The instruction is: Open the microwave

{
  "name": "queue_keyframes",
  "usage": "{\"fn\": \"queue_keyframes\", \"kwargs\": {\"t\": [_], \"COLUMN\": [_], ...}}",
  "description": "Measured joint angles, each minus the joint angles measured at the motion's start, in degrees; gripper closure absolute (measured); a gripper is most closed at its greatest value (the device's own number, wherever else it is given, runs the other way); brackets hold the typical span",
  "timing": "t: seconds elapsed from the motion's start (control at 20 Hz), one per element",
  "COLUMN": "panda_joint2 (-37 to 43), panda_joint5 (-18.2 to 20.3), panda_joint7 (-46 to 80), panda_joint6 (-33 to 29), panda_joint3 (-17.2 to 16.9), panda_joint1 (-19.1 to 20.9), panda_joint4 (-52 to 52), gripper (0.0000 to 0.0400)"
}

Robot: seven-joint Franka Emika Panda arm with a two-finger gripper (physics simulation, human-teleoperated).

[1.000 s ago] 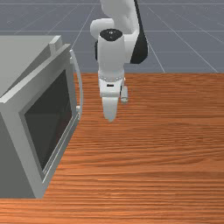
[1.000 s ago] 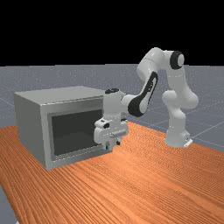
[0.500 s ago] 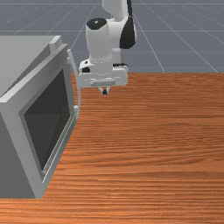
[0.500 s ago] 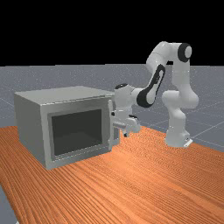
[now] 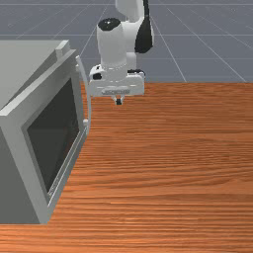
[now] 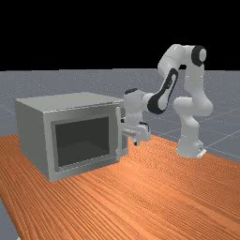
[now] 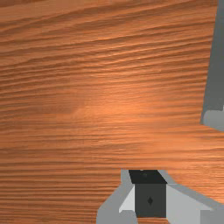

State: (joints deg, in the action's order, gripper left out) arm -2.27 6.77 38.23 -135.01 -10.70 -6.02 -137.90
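My gripper point(image 5: 118, 102) points down beside the microwave door's handle point(image 5: 83, 70) in the front view, on its right, with fingertips clear of it. In the far view the gripper point(image 6: 135, 142) hangs right of the upright handle point(image 6: 118, 140). Its two fingertips meet in the wrist view, and the gripper point(image 7: 149, 192) is shut with nothing seen between them. The grey microwave point(image 6: 35, 133) stands with its dark-windowed door point(image 6: 82, 140) close against the body; whether it is slightly ajar I cannot tell.
The microwave's bulk takes up the front view's left side. Wooden table point(image 5: 173, 173) lies below the hand and extends to the front view's right. A grey edge point(image 7: 214, 78) stands beside the fingers in the wrist view.
Since a second ago my hand has turned and drawn back toward the arm's base, uncovering the handle in the far view. The door has shifted slightly toward the body. The last half second shows hardly any motion.
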Motion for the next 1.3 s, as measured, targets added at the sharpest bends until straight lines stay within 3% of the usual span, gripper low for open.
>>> {"fn": "queue_keyframes", "kwargs": {"t": [0.65,0.95,1.2,1.25,1.3], "panda_joint2": [17.14,20.49,20.92,20.82,20.78], "panda_joint5": [-3.87,-4.31,-4.46,-4.86,-5.03], "panda_joint7": [2.11,2.39,1.3,1.23,1.16], "panda_joint6": [5.94,6.79,12.31,12.75,12.98], "panda_joint3": [-2.56,-4.75,-7.83,-7.96,-8.21], "panda_joint1": [1.29,3.92,6.43,6.68,6.91], "panda_joint4": [0.3,2.25,10.75,12.12,13.33], "gripper": [0.04,0.04,0.04,0.0243,0.0148]}}
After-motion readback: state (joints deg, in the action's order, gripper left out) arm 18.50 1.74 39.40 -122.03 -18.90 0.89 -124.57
